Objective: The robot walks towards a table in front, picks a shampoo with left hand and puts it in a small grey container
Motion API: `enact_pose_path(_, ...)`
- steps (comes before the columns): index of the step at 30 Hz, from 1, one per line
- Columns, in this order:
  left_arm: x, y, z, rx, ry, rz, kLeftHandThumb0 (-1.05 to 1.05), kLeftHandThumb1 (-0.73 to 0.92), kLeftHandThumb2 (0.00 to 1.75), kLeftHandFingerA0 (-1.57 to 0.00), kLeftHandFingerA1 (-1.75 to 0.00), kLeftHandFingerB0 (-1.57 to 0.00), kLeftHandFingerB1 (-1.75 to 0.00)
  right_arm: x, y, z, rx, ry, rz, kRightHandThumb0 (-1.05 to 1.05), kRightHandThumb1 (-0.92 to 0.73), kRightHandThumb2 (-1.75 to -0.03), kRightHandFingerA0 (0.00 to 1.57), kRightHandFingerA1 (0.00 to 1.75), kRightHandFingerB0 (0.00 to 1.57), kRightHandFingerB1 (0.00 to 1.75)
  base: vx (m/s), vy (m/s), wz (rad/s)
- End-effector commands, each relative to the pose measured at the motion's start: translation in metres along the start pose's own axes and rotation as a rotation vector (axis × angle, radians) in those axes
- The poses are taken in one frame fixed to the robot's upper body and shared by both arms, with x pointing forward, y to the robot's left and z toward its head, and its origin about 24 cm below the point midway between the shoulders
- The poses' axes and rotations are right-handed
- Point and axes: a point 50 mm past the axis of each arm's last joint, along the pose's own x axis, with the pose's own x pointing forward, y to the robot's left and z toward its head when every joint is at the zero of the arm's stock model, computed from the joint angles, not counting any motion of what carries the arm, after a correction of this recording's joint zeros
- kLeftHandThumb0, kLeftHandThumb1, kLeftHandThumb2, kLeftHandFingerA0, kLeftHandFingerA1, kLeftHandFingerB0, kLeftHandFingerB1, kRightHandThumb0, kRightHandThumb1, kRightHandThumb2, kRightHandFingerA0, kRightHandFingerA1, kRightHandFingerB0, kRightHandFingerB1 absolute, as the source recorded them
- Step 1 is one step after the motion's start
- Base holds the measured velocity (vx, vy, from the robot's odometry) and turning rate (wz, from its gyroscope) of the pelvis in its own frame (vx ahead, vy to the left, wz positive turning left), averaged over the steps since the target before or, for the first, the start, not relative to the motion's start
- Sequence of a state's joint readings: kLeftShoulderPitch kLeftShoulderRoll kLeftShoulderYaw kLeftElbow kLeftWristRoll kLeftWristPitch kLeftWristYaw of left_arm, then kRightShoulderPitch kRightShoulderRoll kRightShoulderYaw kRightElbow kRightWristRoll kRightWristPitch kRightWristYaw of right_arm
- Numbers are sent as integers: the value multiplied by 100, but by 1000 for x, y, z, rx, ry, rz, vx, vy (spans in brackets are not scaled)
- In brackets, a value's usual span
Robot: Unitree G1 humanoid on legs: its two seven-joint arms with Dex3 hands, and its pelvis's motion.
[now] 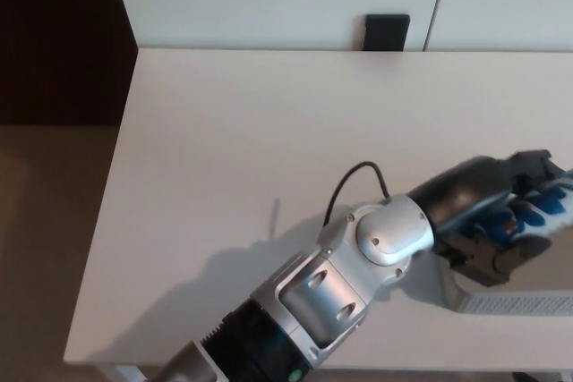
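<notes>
My left arm reaches across the white table from the bottom left toward the right edge of the head view. My left hand is shut on the shampoo, a white bottle with blue markings that shows between the black fingers. The hand and bottle hover just above the small grey container, whose perforated rim lies at the lower right, partly hidden by the hand. My right hand does not show.
A black object sits at the table's far edge against the white wall. A dark brown panel stands at the upper left, and tan floor runs along the table's left side.
</notes>
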State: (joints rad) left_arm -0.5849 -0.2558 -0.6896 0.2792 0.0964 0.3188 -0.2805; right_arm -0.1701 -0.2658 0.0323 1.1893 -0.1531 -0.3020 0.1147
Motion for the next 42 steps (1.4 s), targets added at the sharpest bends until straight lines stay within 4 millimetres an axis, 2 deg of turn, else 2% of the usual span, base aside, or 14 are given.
enact_pose_path(1,12,-64,132,98,-366,-396,-2,92,136,-36,-175,0,-51,-1,-5,-2,-10,16,-25,-50,-73,-63,78,45,63,41,0,0,0)
enact_pose_path(11,9,-60,129,176,-324,-398,-7,92,133,-17,-174,0,-24,1,-6,1,-13,10,-26,-50,-73,-63,78,45,63,41,0,0,0)
enact_pose_path(16,7,-54,128,175,-354,-340,2,92,112,-25,-172,0,-78,1,-5,1,-12,9,-26,-50,-73,-63,78,45,63,41,0,0,0)
enact_pose_path(17,6,-49,130,194,-355,-306,-3,92,136,-63,-97,-15,-64,1,-5,2,-12,7,-24,-50,-73,-63,78,45,63,41,0,0,0)
enact_pose_path(19,7,-41,132,209,-358,-263,-3,83,129,-70,-99,-20,-64,1,-5,2,-12,7,-24,-50,-73,-63,78,45,63,41,0,0,0)
enact_pose_path(20,9,-22,138,235,-359,-190,-9,82,64,-89,-92,-54,-65,1,-4,2,-10,8,-23,-50,-73,-63,78,45,63,41,0,0,0)
enact_pose_path(21,11,-12,141,246,-360,-149,-103,58,59,0,0,0,0,2,-2,2,-34,11,-23,-52,-67,-89,58,55,27,44,0,0,0)
enact_pose_path(23,12,2,147,280,-343,-71,-99,57,95,0,0,0,-5,2,0,3,37,-1,-20,-37,-64,-59,57,43,41,36,0,0,0)
enact_pose_path(27,14,28,163,333,-309,5,-93,55,90,0,0,0,-4,3,-1,6,68,-8,-28,-44,-53,-78,55,54,36,46,0,0,0)
enact_pose_path(28,15,29,163,320,-305,-21,-98,45,60,0,0,0,0,3,-1,5,69,-8,-28,-47,-53,-80,56,54,35,46,0,0,0)
enact_pose_path(29,16,28,162,317,-296,-40,-78,52,89,0,0,0,-3,3,-1,6,64,-7,-29,-37,-64,-58,62,43,41,35,0,0,0)
enact_pose_path(34,19,21,153,285,-266,-124,-71,50,89,0,0,0,-10,2,0,5,67,-20,-13,-36,-65,-59,53,42,40,35,0,0,0)
enact_pose_path(35,20,20,151,289,-267,-128,-95,42,58,0,0,0,0,2,0,4,68,-17,-14,-37,-64,-59,54,42,41,35,0,0,0)
enact_pose_path(42,21,20,148,298,-248,-145,-97,47,56,0,0,0,0,3,-2,7,69,-25,-20,-37,-65,-59,54,42,41,35,0,0,0)
